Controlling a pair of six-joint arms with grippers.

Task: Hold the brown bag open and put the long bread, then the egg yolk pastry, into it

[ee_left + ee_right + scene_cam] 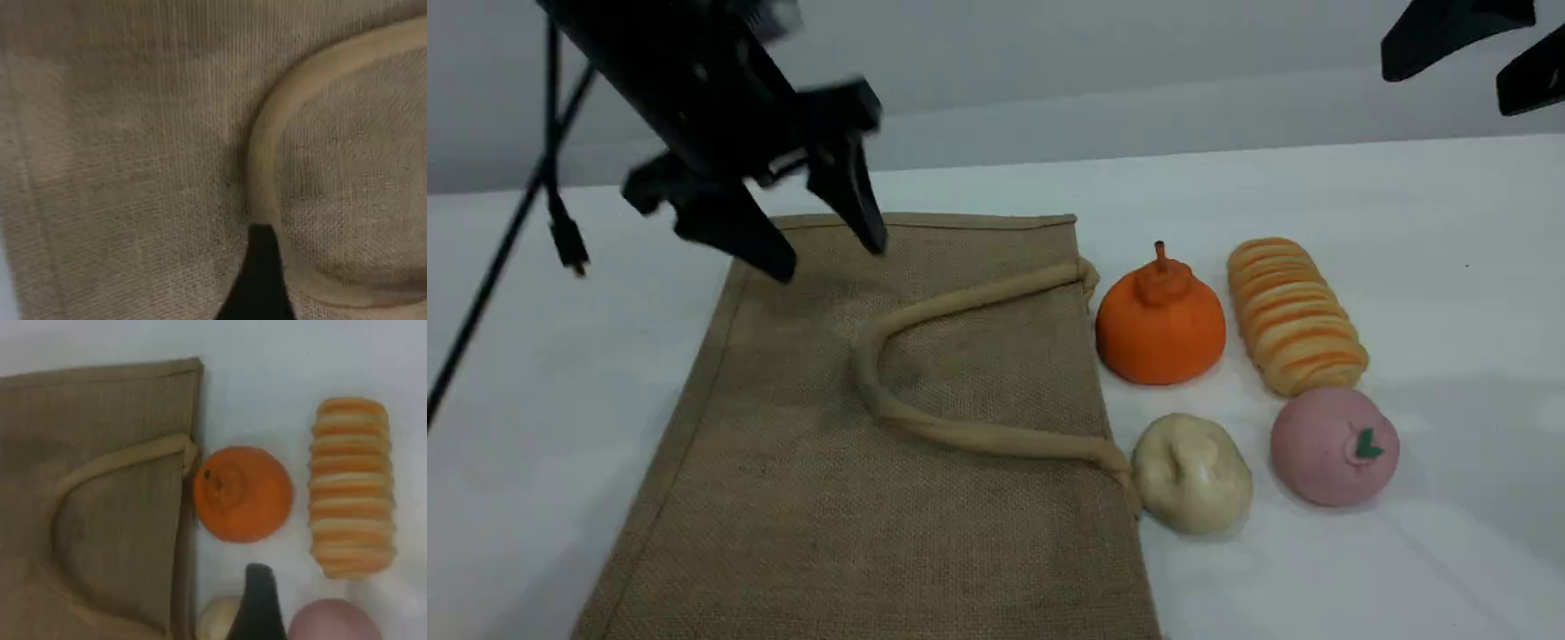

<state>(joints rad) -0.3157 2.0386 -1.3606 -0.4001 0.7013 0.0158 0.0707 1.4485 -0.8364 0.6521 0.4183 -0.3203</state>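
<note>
Pastry whole only in scene view; both end effectors, L & R, wide, empty.

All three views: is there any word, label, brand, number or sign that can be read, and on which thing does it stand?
None: no view shows readable text.
Tan-brown woven jute bag: plain weave, no print or tag.
Round pink ball: only a green leaf mark, no letters.
Ridged pale-yellow long bread, cream-white lumpy pastry, orange stemmed fruit shape: unmarked.

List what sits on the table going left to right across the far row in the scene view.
brown bag → orange stemmed fruit shape → long bread
</note>
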